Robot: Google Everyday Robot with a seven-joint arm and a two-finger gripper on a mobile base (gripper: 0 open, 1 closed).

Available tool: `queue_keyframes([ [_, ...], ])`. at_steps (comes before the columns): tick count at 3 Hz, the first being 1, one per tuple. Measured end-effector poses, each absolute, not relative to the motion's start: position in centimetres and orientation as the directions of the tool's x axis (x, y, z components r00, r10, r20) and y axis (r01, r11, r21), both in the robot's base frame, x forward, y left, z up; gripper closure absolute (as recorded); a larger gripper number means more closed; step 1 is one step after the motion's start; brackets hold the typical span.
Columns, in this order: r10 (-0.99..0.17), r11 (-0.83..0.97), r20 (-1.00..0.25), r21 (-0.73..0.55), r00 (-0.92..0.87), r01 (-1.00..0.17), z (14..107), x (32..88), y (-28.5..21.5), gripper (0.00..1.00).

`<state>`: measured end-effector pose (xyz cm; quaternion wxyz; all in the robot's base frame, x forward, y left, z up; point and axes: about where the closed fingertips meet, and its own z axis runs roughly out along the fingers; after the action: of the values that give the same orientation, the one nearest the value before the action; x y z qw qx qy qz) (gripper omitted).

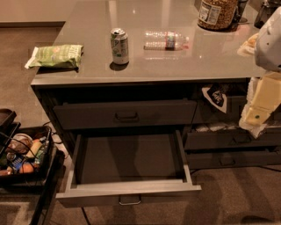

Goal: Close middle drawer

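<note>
6 o'clock: one middle drawer, pulled open, bare inside | 3 o'clock: claw, partly cut off, open or closed cannot be told | 12 o'clock, surface: one can, one bottle, one bag, one jar cut off

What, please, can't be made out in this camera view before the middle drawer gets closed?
- Gripper: at the right edge beside the right-hand drawers; the arm above is cut off by the frame.
- Middle drawer: pulled out; its front face is foreshortened, only rim and handle show.
- Jar: top cut off by the upper edge, label too small.
- Basket: cut by the left edge, contents jumbled.
</note>
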<state>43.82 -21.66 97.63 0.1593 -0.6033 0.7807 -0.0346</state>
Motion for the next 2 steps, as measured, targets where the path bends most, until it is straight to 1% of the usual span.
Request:
queue_keyframes([
  [1,-0.953,0.270,-0.207,-0.246,-0.221,-0.931,97.64,43.82,-21.66,0.00],
  [2,-0.941,0.277,-0.271,-0.274,-0.202,-0.921,97.67,43.33,-21.80,0.00],
])
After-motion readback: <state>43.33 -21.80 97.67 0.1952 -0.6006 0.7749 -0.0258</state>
